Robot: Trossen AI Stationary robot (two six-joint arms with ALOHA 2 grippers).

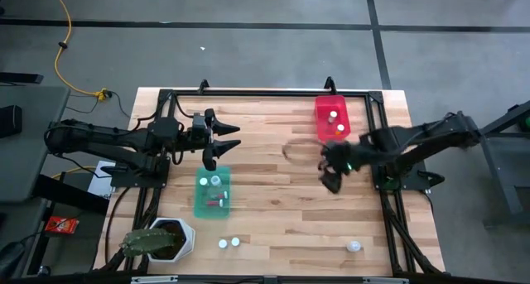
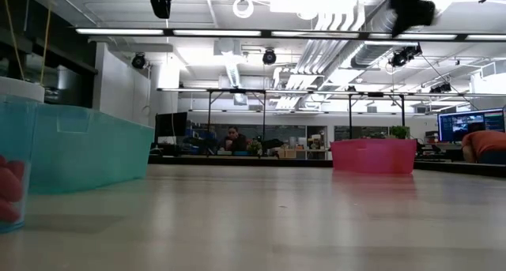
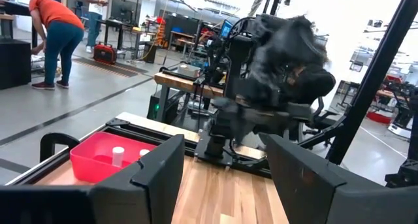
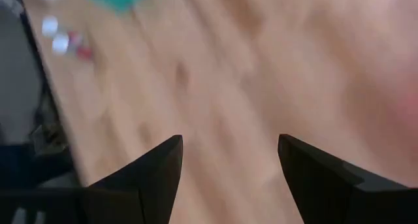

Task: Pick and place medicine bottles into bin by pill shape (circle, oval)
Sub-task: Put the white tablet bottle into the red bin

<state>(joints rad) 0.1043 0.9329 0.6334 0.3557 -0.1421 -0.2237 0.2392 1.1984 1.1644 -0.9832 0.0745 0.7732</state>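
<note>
The left gripper (image 1: 222,143) hangs over the tabletop (image 1: 273,193) near its left edge, just past the far end of the green bin (image 1: 213,194), its fingers (image 3: 157,178) spread apart with nothing between them. The right gripper (image 1: 330,178) is above the bare wood right of centre, nearer than the red bin (image 1: 331,118), its fingers (image 4: 147,172) likewise apart and empty. The red bin sits at the far edge, right of the middle, with two bottles (image 1: 332,115) inside. The green bin holds two white-capped bottles (image 1: 215,180) and something reddish. Two more bottles (image 1: 228,243) stand side by side near the front edge, just beside a white pot (image 1: 178,238) with a plant at the front left corner. Another bottle (image 1: 354,246) lies near the front right corner.
</note>
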